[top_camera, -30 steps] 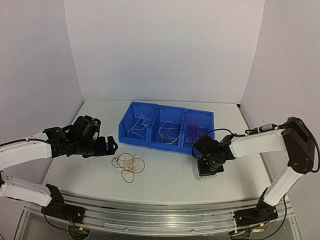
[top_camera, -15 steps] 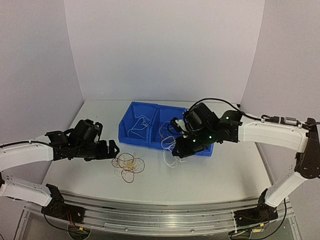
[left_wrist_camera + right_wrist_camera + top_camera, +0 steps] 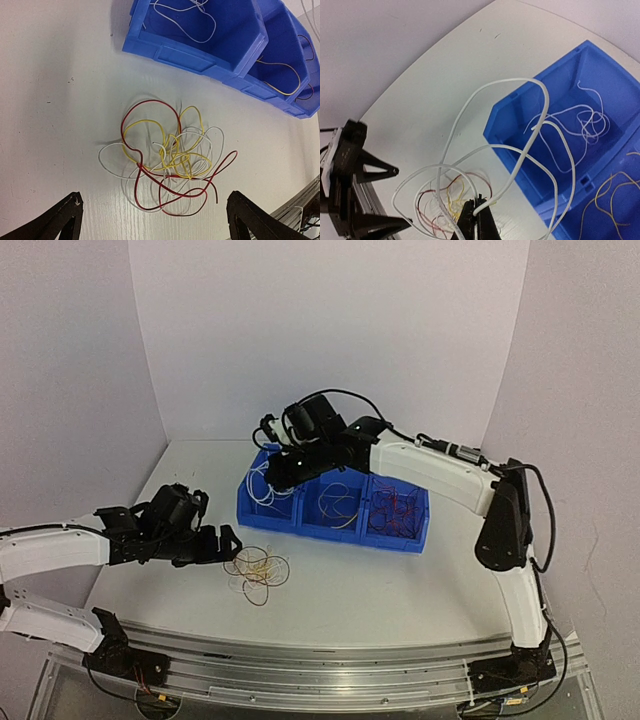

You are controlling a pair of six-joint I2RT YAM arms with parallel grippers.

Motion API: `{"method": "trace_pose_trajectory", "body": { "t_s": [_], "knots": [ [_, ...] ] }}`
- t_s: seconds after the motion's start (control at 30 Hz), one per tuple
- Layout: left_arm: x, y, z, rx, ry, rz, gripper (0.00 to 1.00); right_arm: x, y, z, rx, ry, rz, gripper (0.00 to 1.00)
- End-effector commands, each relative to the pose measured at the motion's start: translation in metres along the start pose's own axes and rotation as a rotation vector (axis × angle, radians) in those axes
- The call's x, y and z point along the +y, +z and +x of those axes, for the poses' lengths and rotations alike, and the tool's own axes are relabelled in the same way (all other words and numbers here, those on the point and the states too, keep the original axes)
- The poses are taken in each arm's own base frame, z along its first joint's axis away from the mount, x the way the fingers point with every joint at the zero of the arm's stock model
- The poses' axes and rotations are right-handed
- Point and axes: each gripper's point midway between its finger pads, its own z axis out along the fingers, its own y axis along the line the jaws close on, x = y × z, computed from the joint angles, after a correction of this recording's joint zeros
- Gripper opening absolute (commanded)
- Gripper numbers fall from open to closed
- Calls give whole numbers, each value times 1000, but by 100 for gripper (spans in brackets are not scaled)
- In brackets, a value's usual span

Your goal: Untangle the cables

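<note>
A tangle of red, yellow and white cables (image 3: pixel 257 571) lies on the white table in front of the blue bins; it fills the middle of the left wrist view (image 3: pixel 170 162). My left gripper (image 3: pixel 222 543) is open, just left of the tangle, its fingertips (image 3: pixel 65 212) above the table. My right gripper (image 3: pixel 283 466) is shut on a looped white cable (image 3: pixel 520 150) and holds it above the leftmost blue bin (image 3: pixel 272 490). Its fingers (image 3: pixel 470 222) pinch the cable near one end.
Three joined blue bins stand mid-table: the left one (image 3: pixel 580 125) holds white cables, the middle one (image 3: pixel 335 502) yellow cables, the right one (image 3: pixel 396 507) red cables. The table's front rail (image 3: pixel 320 675) runs along the near edge.
My right arm has swung from the table at the right, across the bins, to above the left bin, carrying the white cable. My left gripper has edged closer to the tangle.
</note>
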Motion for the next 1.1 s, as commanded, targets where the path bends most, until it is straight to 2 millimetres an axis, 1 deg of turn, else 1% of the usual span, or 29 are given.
{"method": "trace_pose_trajectory", "body": {
  "t_s": [0.0,0.07,0.2,0.3,0.4,0.43,0.47,0.5,0.57,0.63,0.67,0.73,0.8,0.87,0.9,0.93,1.0,1.07],
  "knots": [
    [-1,-2,4,-1,-16,23,100,-25,19,-36,-86,-34,39,0],
    [-1,-3,5,0,-20,28,100,-31,32,-42,-107,-54,43,0],
    [-1,-5,8,1,-29,41,100,-47,57,-42,-130,-69,53,0],
    [-2,-5,9,4,-34,57,100,-56,69,-43,-149,-100,60,0],
    [-2,-3,11,12,-35,61,100,-73,79,-44,-165,-108,98,1],
    [-3,-3,12,16,-33,61,100,-78,81,-43,-165,-96,100,6],
    [-3,-2,12,18,-31,60,100,-83,83,-43,-164,-84,100,13],
    [-3,-2,12,20,-28,60,100,-86,83,-43,-163,-73,97,26],
    [-5,-2,10,19,-23,62,100,-86,79,-44,-164,-55,87,48],
    [-7,-1,9,16,-17,69,100,-75,71,-49,-164,-66,34,67],
    [-8,-1,9,16,-16,72,100,-70,67,-51,-166,-68,16,71],
    [-10,0,8,14,-16,78,100,-64,55,-58,-178,-68,2,75],
    [-11,3,9,21,-16,80,99,-57,41,-63,-184,-66,-17,77],
    [-12,6,10,26,-18,82,99,-47,27,-65,-180,-66,-50,80],
    [-13,7,10,28,-18,87,99,-42,22,-61,-167,-67,-66,82],
    [-15,9,10,31,-17,94,99,-35,13,-62,-167,-71,-77,84],
    [-19,13,11,37,-16,116,98,-24,-1,-51,-141,-88,-83,85],
    [-23,17,11,41,-15,129,97,-15,-10,-31,-97,-99,-77,85]
  ]
}}
